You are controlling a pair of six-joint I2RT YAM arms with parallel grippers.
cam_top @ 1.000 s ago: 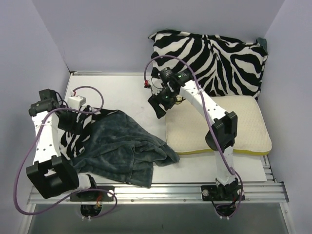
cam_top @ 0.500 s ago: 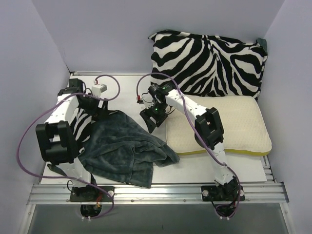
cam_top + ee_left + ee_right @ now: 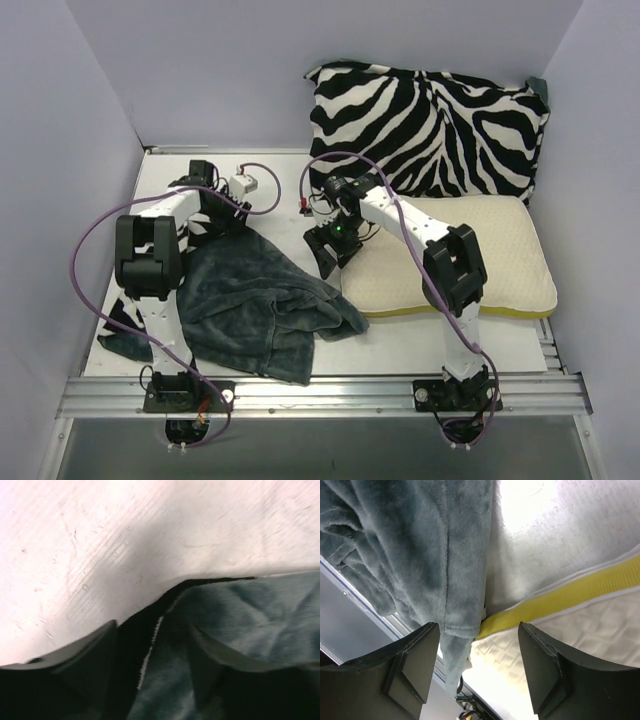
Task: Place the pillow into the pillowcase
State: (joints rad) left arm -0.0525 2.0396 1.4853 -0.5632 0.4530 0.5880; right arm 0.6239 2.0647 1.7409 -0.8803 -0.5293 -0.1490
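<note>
Over the last second our left gripper [image 3: 212, 210] has swung in from the far 9 o'clock side of the surface [image 3: 270, 185] to the 12 o'clock edge of the pillowcase [image 3: 255, 305]. Its wrist view shows the fingers apart and astride that edge, with teal plush and a black-and-white hem lying between them and nothing pinched yet. The sweep has uncovered more of the cloth too, and a zebra flap now shows toward 8 o'clock.

Our right gripper [image 3: 335, 248] has dipled toward the pillow's 9 o'clock end and come back slightly. It hangs over the yellow piping with its fingers spread and nothing held.

The pillow [image 3: 480, 260] has not shifted. It lies flat on the 3 o'clock side of the surface, in front of the zebra cushion [image 3: 430, 115], wholly outside the pillowcase. Its 8 o'clock corner touches the bunched plush.

We judge that both arms are now placed to begin, left to lift the opening and right to take the pillow's end. No insertion has started yet.
</note>
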